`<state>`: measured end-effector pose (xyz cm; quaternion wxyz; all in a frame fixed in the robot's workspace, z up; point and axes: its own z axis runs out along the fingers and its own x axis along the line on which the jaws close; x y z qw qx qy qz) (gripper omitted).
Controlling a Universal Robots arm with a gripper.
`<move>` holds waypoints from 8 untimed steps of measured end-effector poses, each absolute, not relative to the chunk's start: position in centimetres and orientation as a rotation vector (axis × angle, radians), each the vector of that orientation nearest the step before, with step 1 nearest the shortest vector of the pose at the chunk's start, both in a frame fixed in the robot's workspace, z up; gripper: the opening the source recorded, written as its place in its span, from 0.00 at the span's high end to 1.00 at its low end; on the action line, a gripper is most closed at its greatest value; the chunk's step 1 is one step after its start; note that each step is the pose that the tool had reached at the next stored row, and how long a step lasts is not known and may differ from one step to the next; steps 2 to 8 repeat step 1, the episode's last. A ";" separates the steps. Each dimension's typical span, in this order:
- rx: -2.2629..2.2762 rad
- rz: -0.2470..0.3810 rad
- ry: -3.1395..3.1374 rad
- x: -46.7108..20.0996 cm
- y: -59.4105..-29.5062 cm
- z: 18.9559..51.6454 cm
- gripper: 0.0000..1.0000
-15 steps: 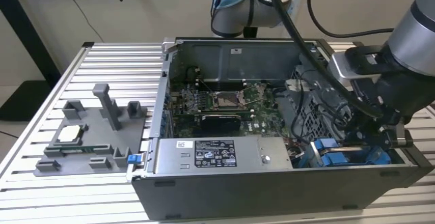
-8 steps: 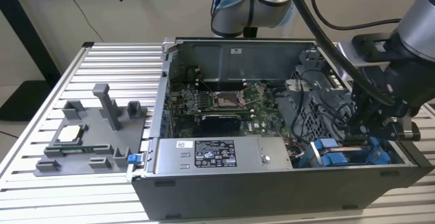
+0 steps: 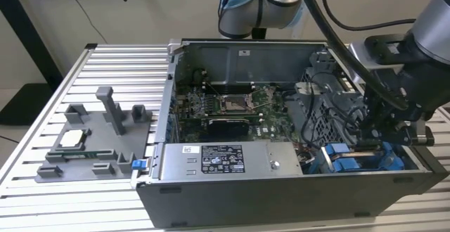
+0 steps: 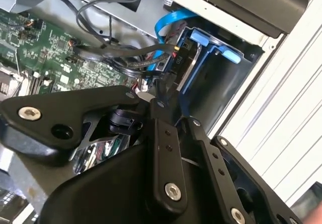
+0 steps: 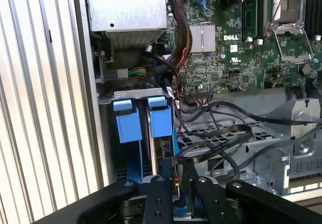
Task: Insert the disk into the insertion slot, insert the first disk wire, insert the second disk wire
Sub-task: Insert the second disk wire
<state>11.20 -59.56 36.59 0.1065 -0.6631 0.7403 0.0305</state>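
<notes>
Gripper down inside the open computer case, at the drive-bay corner, fingers drawn nearly together on a black wire connector. Connector pressed against the end of the disk just ahead of the fingertips. Disk, in its blue carrier, seated in the insertion slot directly before the gripper. Bundle of black cables looping beside the fingers. Motherboard farther off beyond the slot, power-supply box well to one side.
</notes>
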 end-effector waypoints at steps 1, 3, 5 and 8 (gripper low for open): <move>-1.952 0.092 2.179 11.2 -59.6 36.6 0.00; -1.952 0.092 2.179 11.2 -59.6 36.6 0.00; -1.952 0.092 2.179 11.2 -59.6 36.6 0.00; -1.952 0.092 2.179 11.2 -59.6 36.6 0.00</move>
